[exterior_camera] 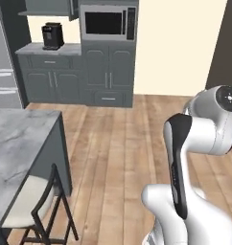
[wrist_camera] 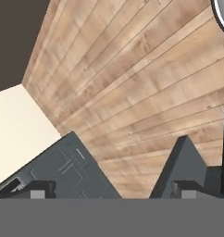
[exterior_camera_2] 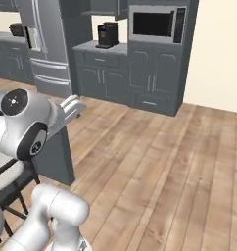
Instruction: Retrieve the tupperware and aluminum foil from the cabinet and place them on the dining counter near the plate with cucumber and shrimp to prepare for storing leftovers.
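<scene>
Wood floor lies between us and the far cabinet (exterior_camera: 48, 6), gripper (wrist_camera: 111, 187) spread empty; next, approach it.

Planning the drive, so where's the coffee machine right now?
The coffee machine sits on the short marble counter, left of the microwave in both base views.

We record a glossy white arm (exterior_camera: 199, 139) built of rounded, bulbous segments. A dark charcoal inlay panel runs lengthwise along the link at 4 o'clock of the left base view, narrowing toward its lower end. The joint cap at 2 o'clock is a dark grey disc with a pale centre mark. The right base view shows a matching cap at 9 o'clock and a dark band beneath it. No cables or screws are discernible.
</scene>
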